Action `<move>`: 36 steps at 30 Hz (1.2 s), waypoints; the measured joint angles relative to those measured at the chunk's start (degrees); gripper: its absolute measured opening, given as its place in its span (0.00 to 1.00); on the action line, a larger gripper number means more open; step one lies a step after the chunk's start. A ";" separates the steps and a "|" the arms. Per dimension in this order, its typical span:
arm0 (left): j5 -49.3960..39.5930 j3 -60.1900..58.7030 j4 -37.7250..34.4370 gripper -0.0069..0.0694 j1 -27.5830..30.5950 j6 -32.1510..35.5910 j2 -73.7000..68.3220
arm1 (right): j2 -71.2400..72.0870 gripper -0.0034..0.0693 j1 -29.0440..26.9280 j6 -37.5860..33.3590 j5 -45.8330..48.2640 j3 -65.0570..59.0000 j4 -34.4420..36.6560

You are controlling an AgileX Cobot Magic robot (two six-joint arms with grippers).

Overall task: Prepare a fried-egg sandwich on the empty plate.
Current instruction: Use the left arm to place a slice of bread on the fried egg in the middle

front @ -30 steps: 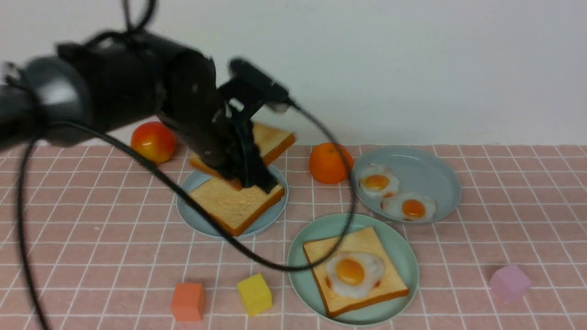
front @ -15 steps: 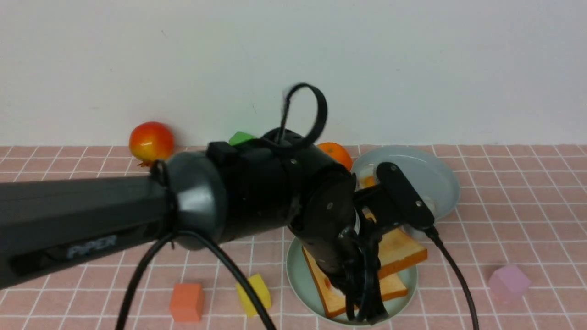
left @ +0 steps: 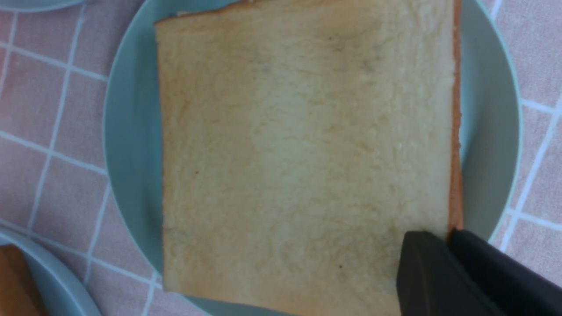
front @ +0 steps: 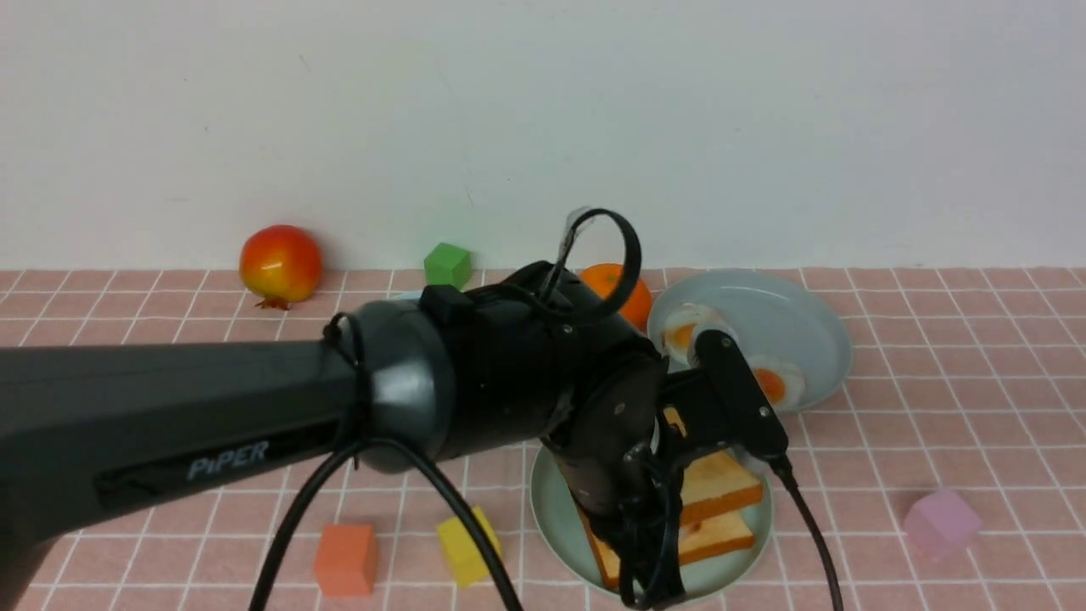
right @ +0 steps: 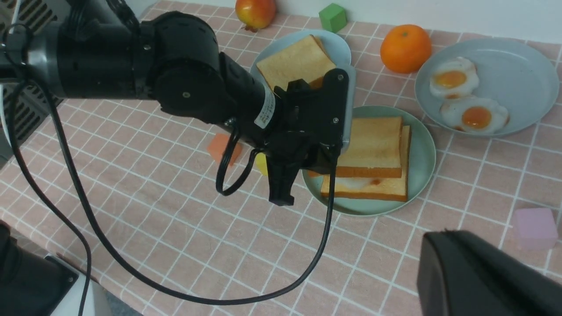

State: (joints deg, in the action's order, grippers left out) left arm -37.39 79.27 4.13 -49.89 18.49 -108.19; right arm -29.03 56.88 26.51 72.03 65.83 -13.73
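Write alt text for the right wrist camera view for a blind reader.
A black left gripper grips a square golden toast slice stacked over a fried egg and another slice on a round mint-green plate; two more fried eggs sit on a blue-grey plate.

The mint-green plate (right: 425, 151) carries a square golden bottom toast slice (right: 369, 192). The fried egg (right: 352, 182) lies on it, only a sliver of white showing. The top toast slice (right: 373, 140) lies flat over both, slightly offset, its crust orange-brown.

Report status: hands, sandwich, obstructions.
Left hand shut on top toast, laid over egg and bottom toast on mint plate. Right hand clear, shut. Nothing blocking.
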 joint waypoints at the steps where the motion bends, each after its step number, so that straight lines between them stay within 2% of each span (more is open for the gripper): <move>1: 0.14 0.00 0.00 0.14 0.00 0.15 -0.47 | 0.00 0.05 0.00 0.05 0.00 0.00 0.00; 20: 0.46 0.00 -0.12 0.16 0.00 0.34 -2.37 | 0.00 0.06 0.00 0.11 0.00 0.00 0.06; 36: 0.83 0.00 -0.11 0.41 0.00 0.34 -2.37 | 0.00 0.06 0.00 0.11 0.00 0.00 2.65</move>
State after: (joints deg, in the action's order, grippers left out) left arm -36.56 79.27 4.02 -49.89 18.83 -110.56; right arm -29.03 56.88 26.62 72.03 65.83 -11.08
